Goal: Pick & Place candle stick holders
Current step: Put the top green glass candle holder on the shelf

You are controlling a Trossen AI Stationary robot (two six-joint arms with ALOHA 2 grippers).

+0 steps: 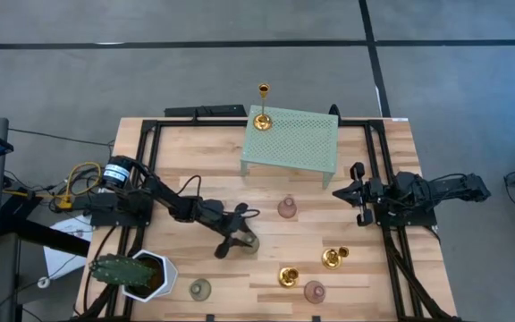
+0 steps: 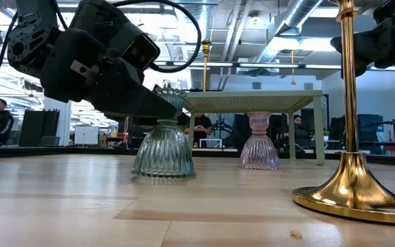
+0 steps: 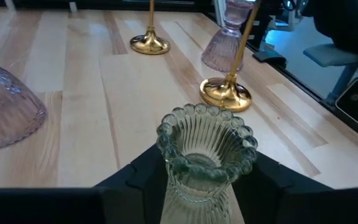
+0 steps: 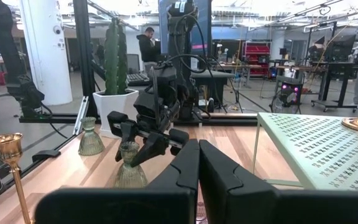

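Low view shows our left hand (image 2: 158, 110) closed on the neck of a pale green glass holder (image 2: 164, 147) standing mid-surface, so we should lift it straight up, while our right hand (image 1: 361, 199) waits narrow near the right edge.

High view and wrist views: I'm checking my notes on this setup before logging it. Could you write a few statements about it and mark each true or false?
1. The left gripper is around a pale green holder. True.
2. The tall gold holder lies on the bare table. False: it stands upright on the mint-green stand.
3. The right gripper holds a pink holder. False: its fingers are together on nothing.
4. A cactus pot sits at the table's left front corner. True.
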